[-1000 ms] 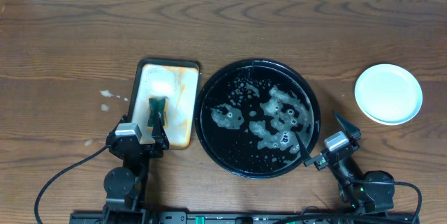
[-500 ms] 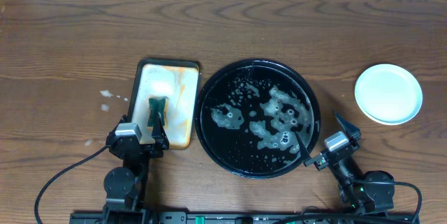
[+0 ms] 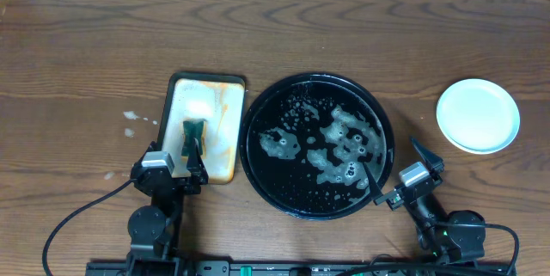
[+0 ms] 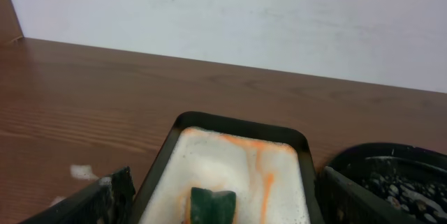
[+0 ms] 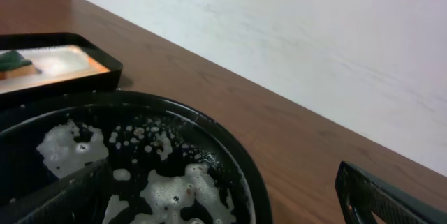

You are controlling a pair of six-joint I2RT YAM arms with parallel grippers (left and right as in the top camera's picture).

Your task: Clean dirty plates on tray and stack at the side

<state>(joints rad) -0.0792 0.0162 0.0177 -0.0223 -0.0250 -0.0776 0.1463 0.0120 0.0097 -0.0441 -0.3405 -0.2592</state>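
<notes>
The large round black tray [image 3: 316, 95] sits mid-table with patches of white foam and no plate on it; its rim also shows in the right wrist view [image 5: 230, 147]. A pale round plate [image 3: 478, 114] lies on the table to the right of the tray; I cannot tell how many plates lie under it. My left gripper [image 3: 180, 157] is open over the near end of the rectangular tray, its fingers [image 4: 223, 206] spread either side of a green sponge [image 4: 213, 204]. My right gripper [image 3: 398, 168] is open and empty at the black tray's near right rim, as the right wrist view [image 5: 223, 203] shows.
A pale rectangular tray [image 3: 225, 117] with foam and orange stains lies left of the black tray, with the green sponge [image 3: 193, 130] in it. White specks [image 3: 131, 116] lie on the wood to its left. A white wall stands behind the table.
</notes>
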